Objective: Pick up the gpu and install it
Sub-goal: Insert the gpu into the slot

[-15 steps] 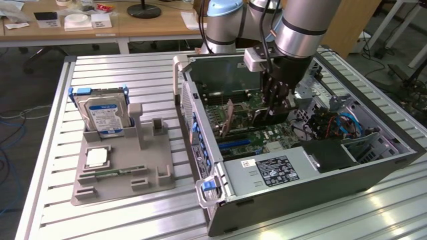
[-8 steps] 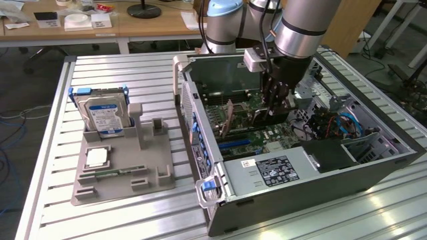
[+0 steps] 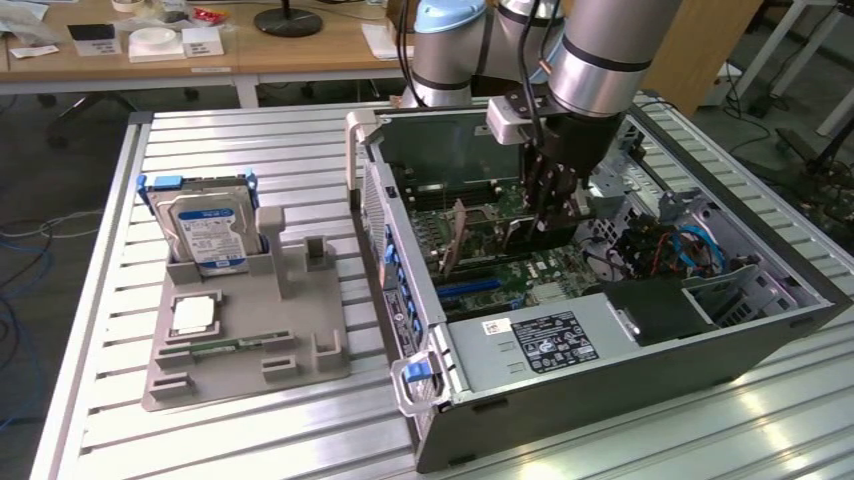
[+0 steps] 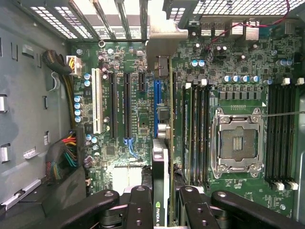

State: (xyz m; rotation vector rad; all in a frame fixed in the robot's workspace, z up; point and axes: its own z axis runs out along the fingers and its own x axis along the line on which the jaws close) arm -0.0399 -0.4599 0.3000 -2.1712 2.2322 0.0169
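**Gripper clamps the gpu inside the open case**

The gripper (image 4: 163,212) is clenched on the gpu (image 4: 159,162): its black, jointed metal fingers (image 4: 139,207) press on both flat faces of the card. The card is seen edge-on, with a black cooler bearing a green logo and a thin green board edge alongside. At its far end sits a bent silver bracket (image 4: 164,36), close to the case's slotted rear wall. The gpu stands on edge over the green motherboard (image 4: 136,109), running along the blue slot (image 4: 157,98). I cannot tell whether it is seated. To one side lie long black memory slots and the square, silver-framed CPU socket (image 4: 237,143).

In the exterior view the arm reaches straight down into the computer case (image 3: 627,375), a dark grey metal box lying on its side with the panel off.

The case rests on a surface (image 3: 267,430) of ribbed aluminium slats. On the exterior view's left, a grey moulded tray (image 3: 314,365) carries an upright silver hard drive (image 3: 211,235) with a blue-white label and a narrow green memory stick (image 3: 220,347). Behind it stands a wooden desk (image 3: 314,55) on a grey floor.
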